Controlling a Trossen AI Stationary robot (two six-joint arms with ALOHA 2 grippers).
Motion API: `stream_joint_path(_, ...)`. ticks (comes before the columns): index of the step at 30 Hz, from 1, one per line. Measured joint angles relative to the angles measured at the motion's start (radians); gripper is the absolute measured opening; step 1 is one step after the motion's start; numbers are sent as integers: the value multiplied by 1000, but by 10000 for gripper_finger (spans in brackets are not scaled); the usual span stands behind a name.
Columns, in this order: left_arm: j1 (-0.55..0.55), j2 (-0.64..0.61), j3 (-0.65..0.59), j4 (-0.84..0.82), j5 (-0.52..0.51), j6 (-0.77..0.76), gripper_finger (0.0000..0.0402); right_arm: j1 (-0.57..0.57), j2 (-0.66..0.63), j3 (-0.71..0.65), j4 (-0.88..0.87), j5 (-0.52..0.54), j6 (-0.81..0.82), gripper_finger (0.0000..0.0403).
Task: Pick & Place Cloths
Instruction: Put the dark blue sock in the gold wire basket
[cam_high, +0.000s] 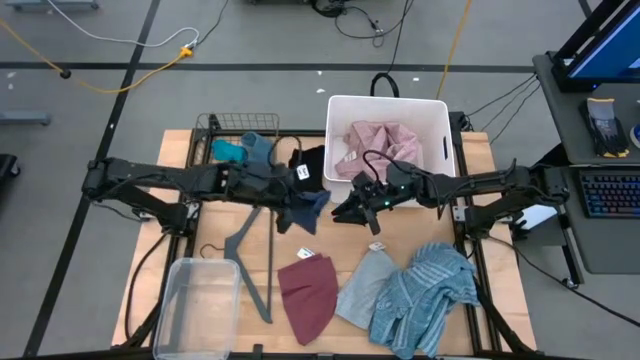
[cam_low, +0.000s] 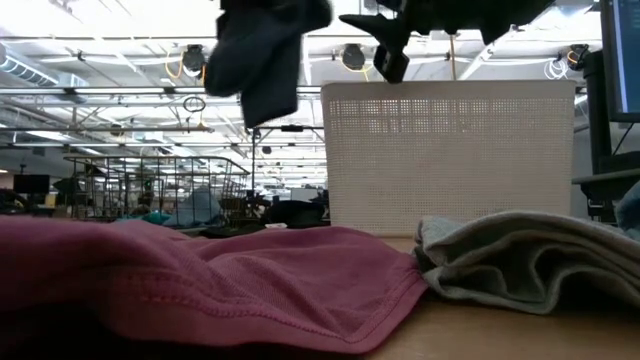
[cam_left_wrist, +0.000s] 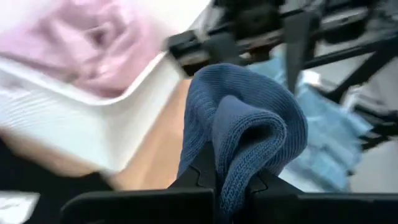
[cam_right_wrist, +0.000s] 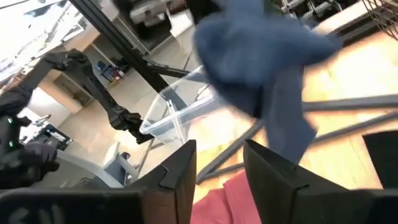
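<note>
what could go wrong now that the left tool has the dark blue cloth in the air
The left tool pinches only a fold of the dark blue cloth, so it could slip free before reaching the wire basket. Its hanging tail might snag the grey hanger or the black cloth below. The right tool, open, sits close beside it, so the arms could collide.

A robotics lab or industrial test hall is showing here. Yellow and black cables (cam_high: 120, 60) are trailing across a grey concrete floor (cam_high: 260, 40) marked with dark tape lines. A black computer keyboard (cam_high: 608, 193) is sitting on a side desk beside the wooden counter (cam_high: 480, 150). Overhead, white steel trusses (cam_low: 100, 95) are spanning a wide open ceiling.
</note>
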Motion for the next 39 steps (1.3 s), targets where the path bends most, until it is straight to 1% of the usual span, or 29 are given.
stream_joint_path(5,0,-104,1,-146,-157,-8,3,0,-7,0,9,-2,0,145)
stream_joint_path(9,0,-184,0,-232,-304,-15,3,0,-10,0,13,-2,0,143)
stream_joint_path(13,0,-258,1,-303,-477,-25,2,0,-10,0,23,-2,19,136)
stream_joint_path(18,14,-323,1,-324,-700,-10,2,1,-10,0,32,-1,60,133)
stream_joint_path(22,66,-350,1,-321,-783,66,2,1,-10,0,33,-1,83,132)
stream_joint_path(25,135,-355,1,-350,-800,120,1,13,-10,0,55,1,65,132)
stream_joint_path(28,223,-355,1,-424,-791,125,1,38,-10,0,123,1,18,132)
stream_joint_path(30,292,-355,1,-480,-741,108,1,57,-10,0,177,1,-22,132)
stream_joint_path(34,421,-354,1,-565,-601,102,1,86,-10,0,255,1,-106,132)
stream_joint_path(39,535,-344,1,-584,-493,133,2,112,-10,0,271,0,-187,132)
